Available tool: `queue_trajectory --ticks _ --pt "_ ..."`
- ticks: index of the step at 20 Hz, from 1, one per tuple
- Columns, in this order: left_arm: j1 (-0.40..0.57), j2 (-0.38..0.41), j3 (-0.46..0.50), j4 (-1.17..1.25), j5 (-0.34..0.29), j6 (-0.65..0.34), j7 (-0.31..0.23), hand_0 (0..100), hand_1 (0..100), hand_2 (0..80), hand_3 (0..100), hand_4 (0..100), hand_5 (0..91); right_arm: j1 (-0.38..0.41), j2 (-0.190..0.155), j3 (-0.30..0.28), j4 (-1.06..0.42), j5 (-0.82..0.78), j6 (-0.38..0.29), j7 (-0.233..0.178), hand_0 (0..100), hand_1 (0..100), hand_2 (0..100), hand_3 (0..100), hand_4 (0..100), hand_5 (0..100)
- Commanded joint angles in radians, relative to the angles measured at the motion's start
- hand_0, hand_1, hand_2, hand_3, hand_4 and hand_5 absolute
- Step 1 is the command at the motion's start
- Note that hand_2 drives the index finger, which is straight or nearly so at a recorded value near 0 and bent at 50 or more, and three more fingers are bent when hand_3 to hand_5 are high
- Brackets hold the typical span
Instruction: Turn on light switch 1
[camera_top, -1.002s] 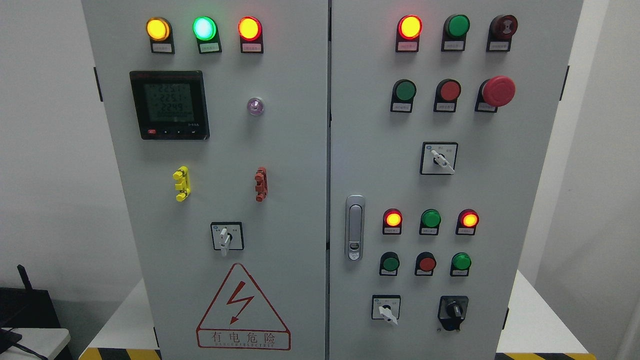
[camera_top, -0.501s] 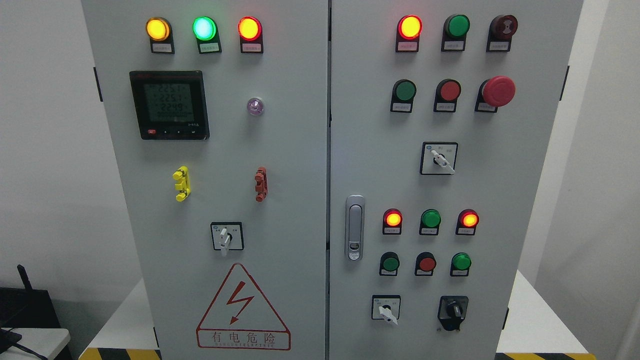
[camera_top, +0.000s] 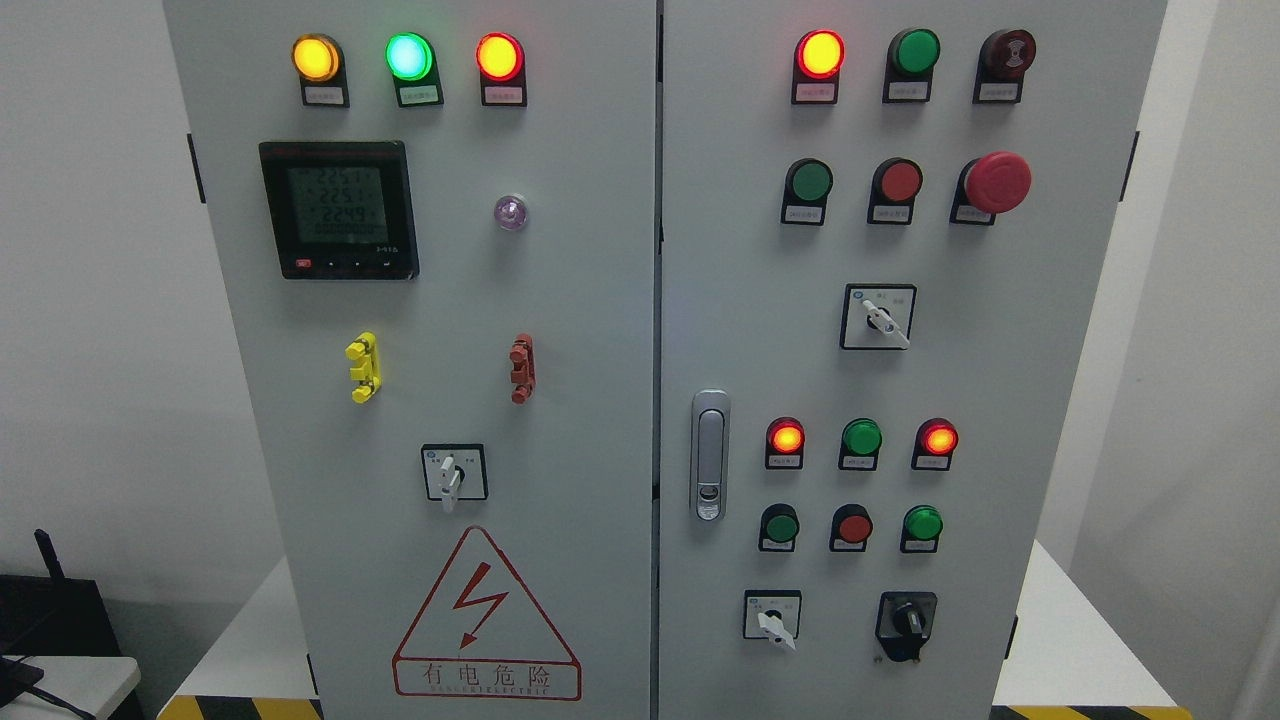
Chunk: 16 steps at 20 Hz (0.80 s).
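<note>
A grey electrical cabinet (camera_top: 600, 320) with two doors fills the head view. The right door carries a row of push buttons: dark green (camera_top: 779, 526), red (camera_top: 853, 526) and bright green (camera_top: 922, 523). Above them sit a lit red lamp (camera_top: 786, 437), an unlit green lamp (camera_top: 861, 437) and another lit red lamp (camera_top: 938, 438). Higher up are a green button (camera_top: 808, 181), a red button (camera_top: 899, 181) and a red mushroom stop button (camera_top: 996, 182). The small labels are unreadable, so I cannot tell which one is switch 1. Neither hand shows in the picture.
Rotary selector switches sit at the right door's middle (camera_top: 879, 318), its bottom (camera_top: 772, 615), a black one (camera_top: 906, 622) and one on the left door (camera_top: 453, 473). A door handle (camera_top: 709, 455), a meter display (camera_top: 338, 208) and a shock warning triangle (camera_top: 486, 625) also show.
</note>
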Motion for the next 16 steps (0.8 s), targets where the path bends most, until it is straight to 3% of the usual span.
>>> queue_trajectory --ticks 1,3,6,9,16 --pt "-0.049 0.040 0.012 -0.206 -0.035 -0.004 -0.010 56 0 13.6 43 55 26.3 0.000 0.000 0.017 0.000 -0.025 0.001 0.000 12 39 0 0 0 0" --pt "-0.058 0.042 0.009 -0.241 -0.034 -0.020 -0.016 51 0 20.4 47 60 34.2 -0.001 0.000 0.017 0.000 -0.025 -0.001 0.000 12 39 0 0 0 0" --pt "-0.077 0.054 -0.011 -0.287 -0.043 -0.021 -0.071 41 0 27.2 52 64 39.0 0.001 -0.001 0.017 0.000 -0.025 -0.001 0.000 12 39 0 0 0 0" --pt "-0.107 0.053 -0.045 -0.328 -0.112 -0.024 -0.085 36 0 27.6 52 64 39.7 0.001 0.000 0.017 0.000 -0.025 -0.001 0.000 12 39 0 0 0 0" --pt "-0.176 0.024 -0.181 -0.423 -0.172 -0.037 -0.072 30 0 31.2 53 66 42.9 0.001 0.000 0.017 0.000 -0.025 0.001 0.000 12 39 0 0 0 0"
